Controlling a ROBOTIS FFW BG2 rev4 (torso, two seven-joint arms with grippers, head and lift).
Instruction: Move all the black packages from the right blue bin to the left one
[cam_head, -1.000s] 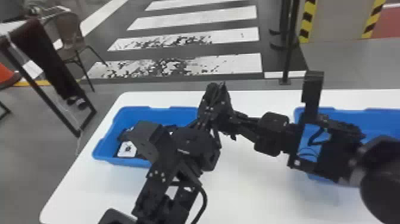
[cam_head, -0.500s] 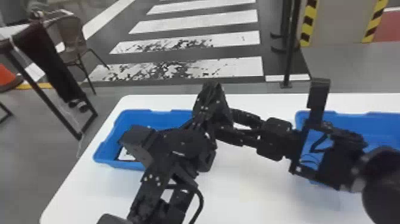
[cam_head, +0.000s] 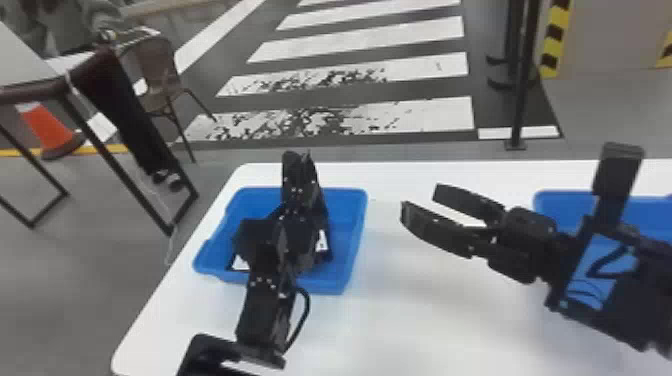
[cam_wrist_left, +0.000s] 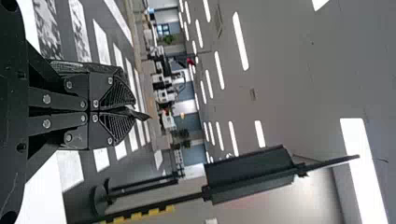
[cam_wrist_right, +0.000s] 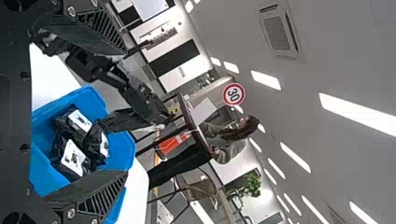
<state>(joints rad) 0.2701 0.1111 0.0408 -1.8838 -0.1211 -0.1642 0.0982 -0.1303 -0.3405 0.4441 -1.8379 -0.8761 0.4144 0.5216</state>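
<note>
Above the left blue bin (cam_head: 350, 240) is my left gripper (cam_head: 300, 159), shut; in the left wrist view a black film tip (cam_wrist_left: 143, 115) sticks out between the left gripper's (cam_wrist_left: 132, 112) fingers. A black package (cam_wrist_right: 119, 120) hangs from the left gripper in the right wrist view, over the bin's edge. Several black packages with white labels (cam_wrist_right: 74, 157) lie in that bin. My right gripper (cam_head: 419, 199) is open and empty between the two bins; its fingers stand wide apart around the right gripper's (cam_wrist_right: 125, 112) gap. The right blue bin (cam_head: 560, 202) is partly behind the right arm.
Both bins stand on a white table (cam_head: 400, 310), with bare tabletop between them. The right arm reaches across the near part of the right bin. Beyond the table's far edge are a black post (cam_head: 522, 85) and a chair (cam_head: 155, 75).
The left gripper has moved left, away from the right one, to over the left bin. Earlier the two grippers met between the bins; the right gripper's fingers now stand clear and apart.
</note>
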